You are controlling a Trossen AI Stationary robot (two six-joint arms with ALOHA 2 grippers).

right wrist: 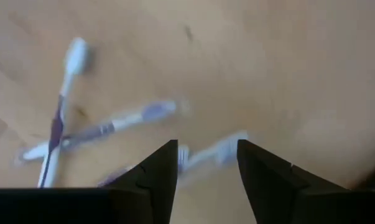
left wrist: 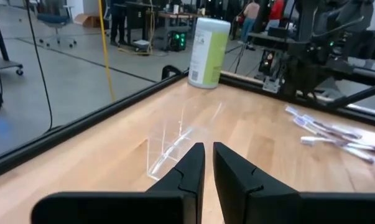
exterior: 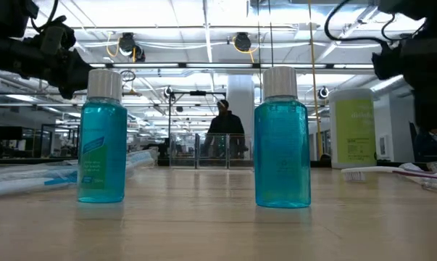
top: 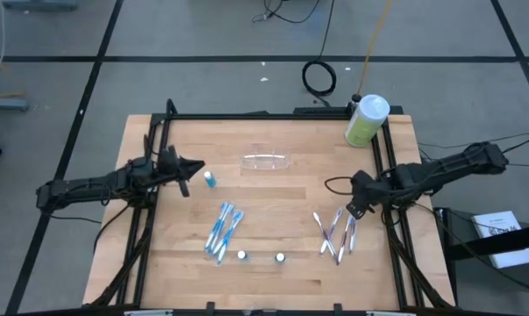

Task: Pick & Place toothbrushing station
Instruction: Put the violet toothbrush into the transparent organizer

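The toothbrushing station, a small see-through tray (top: 266, 161), lies flat on the wooden table toward the far edge; in the left wrist view the tray (left wrist: 173, 142) is just ahead of my left gripper (left wrist: 209, 148). That gripper (top: 194, 168) hovers at the table's left side, pointing level toward the right, its fingers all but shut on nothing. My right gripper (top: 356, 209) hangs at the right side, tipped steeply down and open above a heap of purple toothbrushes (right wrist: 106, 127), touching none.
A green bottle with a white cap (top: 366, 120) stands at the far right corner. Blue toothbrushes (top: 222, 230) lie left of centre, purple ones (top: 337, 233) to the right. Two blue mouthwash bottles (exterior: 102, 138) (exterior: 281, 141) stand near the front edge; a third one (top: 210, 179) stands by my left gripper.
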